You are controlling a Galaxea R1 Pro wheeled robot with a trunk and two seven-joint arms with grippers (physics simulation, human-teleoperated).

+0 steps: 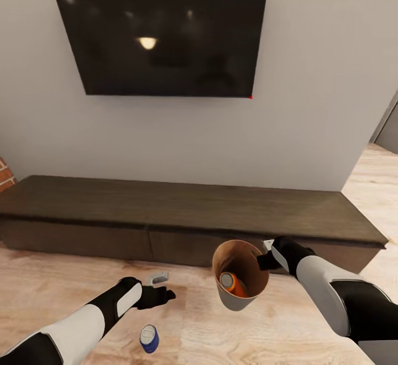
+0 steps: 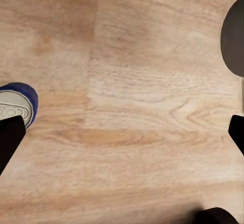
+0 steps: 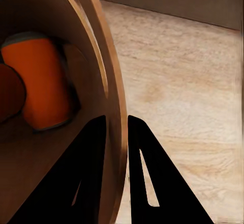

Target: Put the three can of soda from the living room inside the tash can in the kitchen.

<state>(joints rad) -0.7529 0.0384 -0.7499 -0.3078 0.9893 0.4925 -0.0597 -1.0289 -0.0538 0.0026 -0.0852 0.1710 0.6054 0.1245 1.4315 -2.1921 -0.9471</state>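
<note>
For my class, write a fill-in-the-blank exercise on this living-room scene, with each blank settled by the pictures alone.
1. The right gripper pinches the rim of the ___, one finger inside the wall and one outside.
2. The can lying inside the bin is coloured ___.
3. The blue can stands upright on the ___.
4. The left gripper hangs above the wood with its fingers ___.

Missing words: bin; orange; floor; open

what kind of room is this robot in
Most likely a living room: a large black wall TV hangs above a long low dark-wood cabinet, with light wood floor in front.
</note>
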